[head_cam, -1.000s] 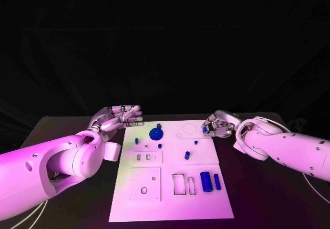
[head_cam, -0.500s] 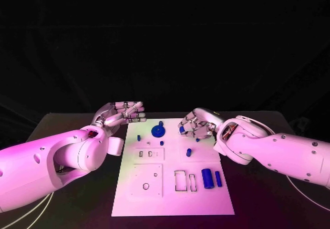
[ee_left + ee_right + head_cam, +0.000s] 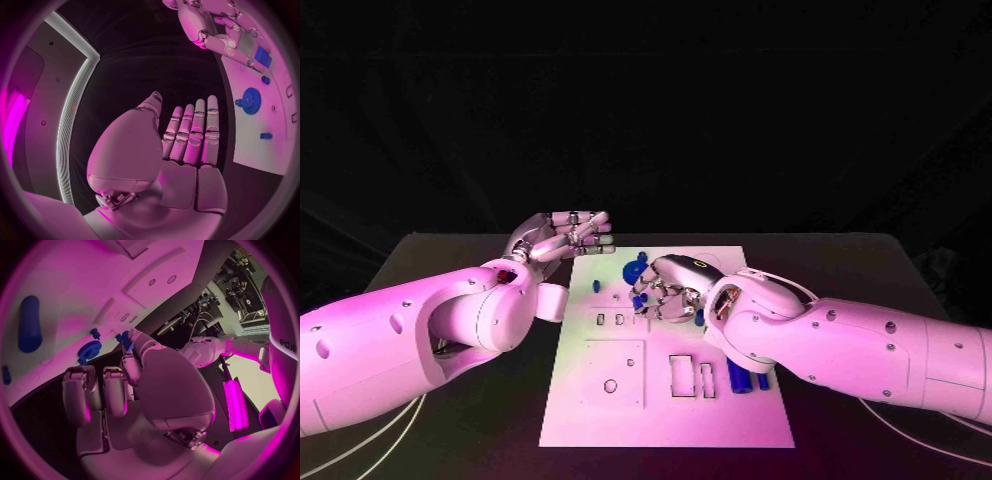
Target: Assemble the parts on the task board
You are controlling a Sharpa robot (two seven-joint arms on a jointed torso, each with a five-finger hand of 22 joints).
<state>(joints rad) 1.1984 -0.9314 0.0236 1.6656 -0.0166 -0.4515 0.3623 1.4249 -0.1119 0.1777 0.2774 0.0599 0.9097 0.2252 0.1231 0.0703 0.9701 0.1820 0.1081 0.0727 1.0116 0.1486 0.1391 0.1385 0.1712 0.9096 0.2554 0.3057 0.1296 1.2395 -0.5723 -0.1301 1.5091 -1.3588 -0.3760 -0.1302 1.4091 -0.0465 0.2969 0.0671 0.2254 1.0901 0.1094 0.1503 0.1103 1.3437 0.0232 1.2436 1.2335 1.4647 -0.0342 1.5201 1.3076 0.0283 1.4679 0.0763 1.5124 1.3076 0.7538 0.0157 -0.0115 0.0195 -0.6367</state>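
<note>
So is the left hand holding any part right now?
No. In the left wrist view the left hand has its fingers straight and nothing in it, off the task board.

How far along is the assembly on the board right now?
Early. The gear looks seated on the board. The right robot hand is over the board's middle holding a small blue part. The left robot hand waits off the board holding nothing. The cylinder lies loose, and the rectangular slots are unfilled.

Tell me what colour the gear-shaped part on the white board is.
Blue; the toothed gear shows best in the left wrist view.
</note>
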